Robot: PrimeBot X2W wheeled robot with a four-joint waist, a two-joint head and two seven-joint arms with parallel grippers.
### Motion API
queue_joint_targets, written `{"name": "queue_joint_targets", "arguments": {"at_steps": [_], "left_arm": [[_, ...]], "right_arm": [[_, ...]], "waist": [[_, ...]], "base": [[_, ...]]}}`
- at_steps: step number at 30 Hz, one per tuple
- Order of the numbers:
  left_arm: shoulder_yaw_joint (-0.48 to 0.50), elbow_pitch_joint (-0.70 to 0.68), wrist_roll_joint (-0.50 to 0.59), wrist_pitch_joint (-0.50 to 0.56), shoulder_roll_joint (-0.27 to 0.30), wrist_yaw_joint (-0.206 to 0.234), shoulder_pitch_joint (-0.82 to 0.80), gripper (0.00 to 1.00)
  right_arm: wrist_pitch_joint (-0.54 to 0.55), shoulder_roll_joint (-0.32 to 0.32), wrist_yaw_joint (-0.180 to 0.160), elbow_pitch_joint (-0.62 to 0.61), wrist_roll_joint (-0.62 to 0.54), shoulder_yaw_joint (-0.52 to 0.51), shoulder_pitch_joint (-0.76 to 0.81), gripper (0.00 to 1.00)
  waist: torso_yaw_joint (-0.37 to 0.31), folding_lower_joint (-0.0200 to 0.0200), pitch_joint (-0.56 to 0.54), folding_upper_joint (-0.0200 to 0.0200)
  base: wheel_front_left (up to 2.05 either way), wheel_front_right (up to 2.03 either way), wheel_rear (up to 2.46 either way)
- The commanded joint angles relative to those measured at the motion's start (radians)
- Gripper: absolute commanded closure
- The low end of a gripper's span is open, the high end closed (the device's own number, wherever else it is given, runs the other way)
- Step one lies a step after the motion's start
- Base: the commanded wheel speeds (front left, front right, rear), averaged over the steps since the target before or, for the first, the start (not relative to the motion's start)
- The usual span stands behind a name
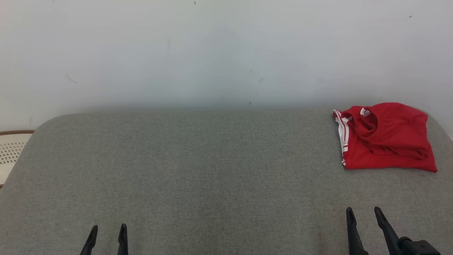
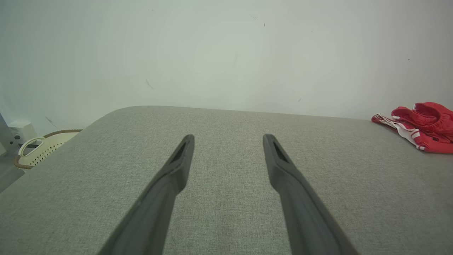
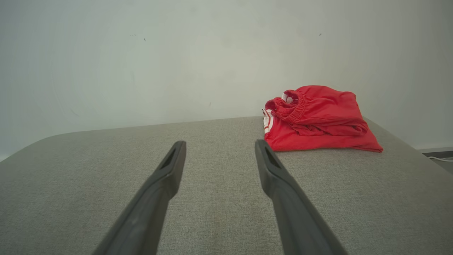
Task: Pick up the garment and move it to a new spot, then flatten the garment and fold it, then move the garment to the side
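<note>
The garment (image 1: pixel 385 136) is a red piece with white side stripes and an elastic waistband, lying folded in a compact pile at the far right corner of the grey surface (image 1: pixel 198 170). It also shows at the right edge of the left wrist view (image 2: pixel 423 127) and right of centre in the right wrist view (image 3: pixel 318 118). My left gripper (image 1: pixel 108 230) stands open at the near left, far from the garment, with nothing between its fingers (image 2: pixel 180 159). My right gripper (image 1: pixel 364 212) is open at the near right, a short way in front of the garment, fingers (image 3: pixel 265 163) apart and empty.
A pale wall (image 1: pixel 212 53) rises directly behind the grey padded surface. A cream perforated basket (image 1: pixel 12 152) with a brown rim sits beyond the surface's left edge, also visible in the left wrist view (image 2: pixel 42 148). The surface's corners are rounded.
</note>
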Motion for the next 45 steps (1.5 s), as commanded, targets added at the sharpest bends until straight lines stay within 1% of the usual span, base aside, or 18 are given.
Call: {"name": "queue_joint_targets", "arguments": {"at_steps": [1, 20, 32, 33, 37, 45], "left_arm": [[0.000, 0.003, 0.001, 0.001, 0.007, 0.003, 0.010, 0.00], [-0.001, 0.005, -0.013, 0.003, 0.012, 0.016, 0.015, 0.00], [-0.011, 0.006, -0.019, 0.013, 0.019, 0.011, 0.016, 0.00], [-0.011, 0.003, -0.016, 0.013, 0.014, 0.010, 0.003, 1.00], [-0.021, 0.030, -0.023, 0.014, -0.006, 0.007, 0.008, 1.00], [0.004, 0.053, -0.164, 0.034, -0.033, -0.033, 0.000, 1.00]], "right_arm": [[0.002, 0.002, 0.000, 0.003, 0.002, 0.001, -0.003, 0.00], [-0.003, 0.002, 0.000, 0.008, 0.010, 0.005, -0.001, 0.00], [-0.003, 0.002, 0.000, 0.012, 0.015, 0.015, -0.003, 0.00], [-0.001, 0.000, 0.000, 0.011, 0.010, 0.013, -0.001, 1.00], [-0.001, 0.000, 0.000, 0.043, 0.017, 0.013, 0.010, 1.00], [0.023, -0.018, 0.000, 0.084, 0.207, -0.001, -0.019, 1.00]], "waist": [[0.000, 0.0000, 0.000, 0.0000], [-0.010, 0.0000, 0.000, 0.0000], [-0.008, 0.0000, -0.004, 0.0000], [-0.008, 0.0000, -0.004, 0.0000], [-0.008, 0.0001, -0.004, 0.0000], [-0.005, 0.0001, 0.003, 0.0000]], "base": [[0.00, 0.00, 0.00], [0.00, 0.00, 0.00], [0.00, 0.00, 0.00], [0.00, 0.00, 0.00], [0.00, 0.00, 0.00], [0.00, 0.00, 0.00]]}}
